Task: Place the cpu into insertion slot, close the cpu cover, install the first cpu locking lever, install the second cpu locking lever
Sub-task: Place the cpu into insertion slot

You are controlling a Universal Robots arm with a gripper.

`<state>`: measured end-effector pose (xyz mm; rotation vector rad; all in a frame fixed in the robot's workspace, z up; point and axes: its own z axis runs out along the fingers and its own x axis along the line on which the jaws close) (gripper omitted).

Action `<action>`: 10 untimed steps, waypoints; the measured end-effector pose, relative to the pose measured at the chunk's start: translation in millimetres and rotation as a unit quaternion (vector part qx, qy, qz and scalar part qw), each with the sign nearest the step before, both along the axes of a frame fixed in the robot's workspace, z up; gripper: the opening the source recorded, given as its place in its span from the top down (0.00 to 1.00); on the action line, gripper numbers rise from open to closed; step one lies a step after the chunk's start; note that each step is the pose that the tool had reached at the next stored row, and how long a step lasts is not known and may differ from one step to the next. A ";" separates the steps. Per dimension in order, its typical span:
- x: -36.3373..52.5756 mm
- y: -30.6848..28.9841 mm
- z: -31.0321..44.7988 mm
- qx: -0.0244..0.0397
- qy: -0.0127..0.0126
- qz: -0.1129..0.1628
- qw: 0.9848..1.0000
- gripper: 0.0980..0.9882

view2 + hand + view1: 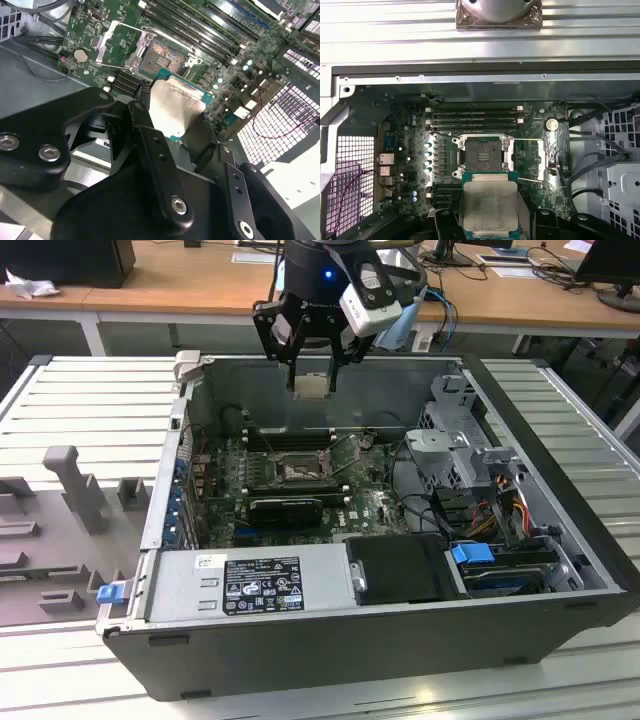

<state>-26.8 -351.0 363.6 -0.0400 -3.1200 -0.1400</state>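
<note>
Evidently the claw (313,386) grips the cpu (490,207) by opposite edges, so the chip hangs flat, metal top upward, above the bare insertion slot (483,152) waiting below the claw.

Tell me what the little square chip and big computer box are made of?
The cpu looks like dull silvery metal on top, with a green board rim underneath. The computer case seems thin grey sheet metal, matte, bent at its edges.

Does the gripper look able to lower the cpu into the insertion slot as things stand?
Likely yes: the cpu cover is swung aside, the insertion slot lies bare below the held cpu.
</note>
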 end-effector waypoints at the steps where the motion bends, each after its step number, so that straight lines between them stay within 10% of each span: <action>1: 0.1 0.0 -0.1 0.000 0.000 -0.004 1.000 0.52; 10: 0.0 0.0 -0.2 0.000 0.000 -0.048 0.999 0.52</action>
